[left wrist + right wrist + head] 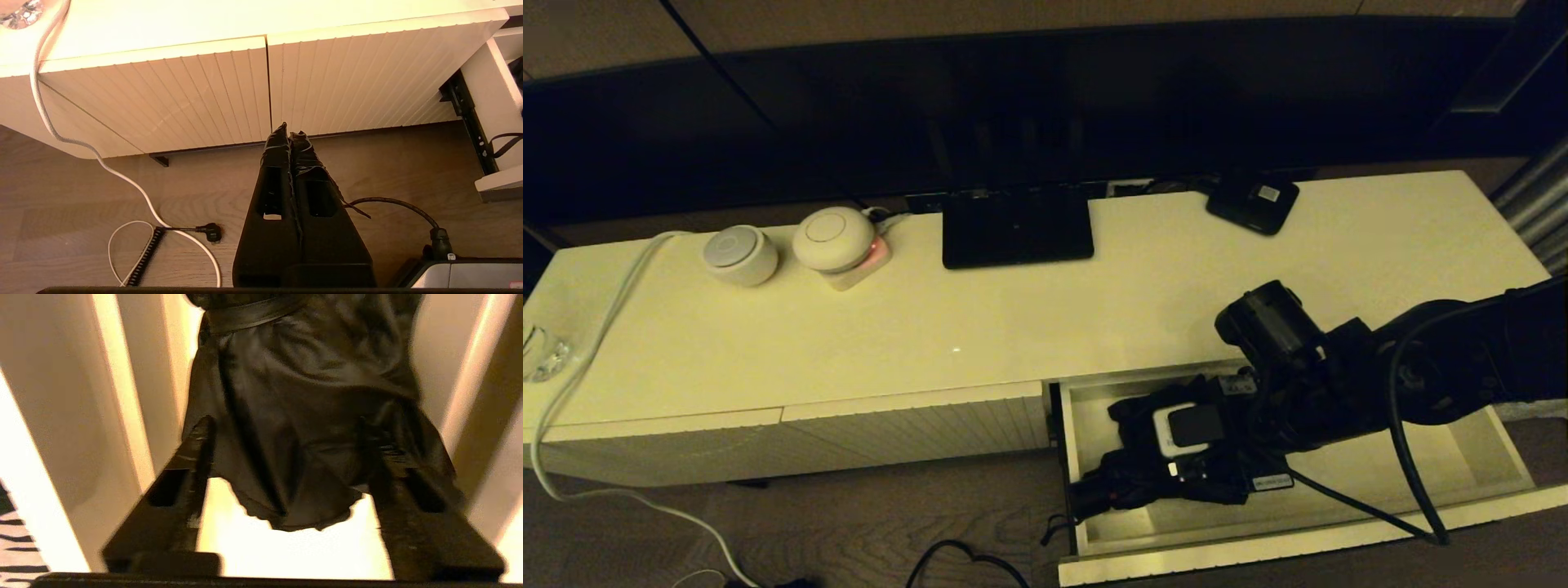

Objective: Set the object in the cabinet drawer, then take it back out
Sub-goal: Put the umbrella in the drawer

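The cabinet drawer (pixel 1421 469) is pulled out at the right end of the cabinet. The object, a black folding umbrella (pixel 1111 488), lies in the drawer's left part, its strap hanging over the left side. My right gripper (pixel 1152 457) reaches down into the drawer over it. In the right wrist view the fingers (pixel 179 486) are spread wide. The right gripper (pixel 286 426) is open, the umbrella's loose fabric (pixel 302 416) lies between the tips, and the bright drawer floor (pixel 286 547) shows below. My left gripper (pixel 289 132) is shut on nothing, low in front of the cabinet.
On the cabinet top stand a flat black stand (pixel 1017 229), a small black box (pixel 1252 202) and two round white devices (pixel 742 255). Closed ribbed fronts (pixel 915 429) sit left of the drawer. White and black cables (pixel 135 188) lie on the wooden floor.
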Tool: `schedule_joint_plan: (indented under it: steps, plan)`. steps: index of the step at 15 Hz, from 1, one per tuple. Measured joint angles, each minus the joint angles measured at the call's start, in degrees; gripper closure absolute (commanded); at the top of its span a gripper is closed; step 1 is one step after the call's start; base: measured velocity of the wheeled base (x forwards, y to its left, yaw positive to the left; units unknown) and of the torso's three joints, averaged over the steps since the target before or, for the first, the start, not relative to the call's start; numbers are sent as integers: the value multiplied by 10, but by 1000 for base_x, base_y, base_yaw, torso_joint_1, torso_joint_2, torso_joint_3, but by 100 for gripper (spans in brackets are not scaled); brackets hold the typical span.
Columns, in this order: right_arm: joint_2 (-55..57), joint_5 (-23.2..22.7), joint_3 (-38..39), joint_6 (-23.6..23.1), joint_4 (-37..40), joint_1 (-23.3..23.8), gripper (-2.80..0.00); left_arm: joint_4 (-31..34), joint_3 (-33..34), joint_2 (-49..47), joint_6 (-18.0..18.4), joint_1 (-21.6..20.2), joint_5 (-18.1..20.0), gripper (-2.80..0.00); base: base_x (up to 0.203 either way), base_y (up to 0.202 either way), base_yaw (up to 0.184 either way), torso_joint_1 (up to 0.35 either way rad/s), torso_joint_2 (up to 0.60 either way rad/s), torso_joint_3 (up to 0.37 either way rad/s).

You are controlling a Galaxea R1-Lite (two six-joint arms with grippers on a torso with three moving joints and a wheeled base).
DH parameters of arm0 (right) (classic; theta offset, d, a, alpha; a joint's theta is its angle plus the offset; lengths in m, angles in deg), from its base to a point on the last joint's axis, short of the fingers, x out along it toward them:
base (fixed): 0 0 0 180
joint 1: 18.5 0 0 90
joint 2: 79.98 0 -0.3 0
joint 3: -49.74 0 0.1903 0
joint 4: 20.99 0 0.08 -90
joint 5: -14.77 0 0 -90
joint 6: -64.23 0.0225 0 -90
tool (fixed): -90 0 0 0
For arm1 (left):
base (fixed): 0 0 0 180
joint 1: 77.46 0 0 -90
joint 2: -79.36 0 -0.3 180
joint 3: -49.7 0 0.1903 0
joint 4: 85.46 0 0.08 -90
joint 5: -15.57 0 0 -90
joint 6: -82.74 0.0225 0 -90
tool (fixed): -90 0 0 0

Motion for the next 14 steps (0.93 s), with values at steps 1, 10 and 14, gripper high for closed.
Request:
schedule_joint_plan:
  steps: [1,10,14]
  plan:
    - [1,1,-4,-5,1,0,-280,0,0,0,0,0,0,0,0,0,0,0,0,0]
    - [58,4,-14,-6,-23,13,-280,0,0,0,0,0,0,0,0,0,0,0,0,0]
    - [82,3,-15,-5,-35,15,-280,0,0,0,0,0,0,0,0,0,0,0,0,0]
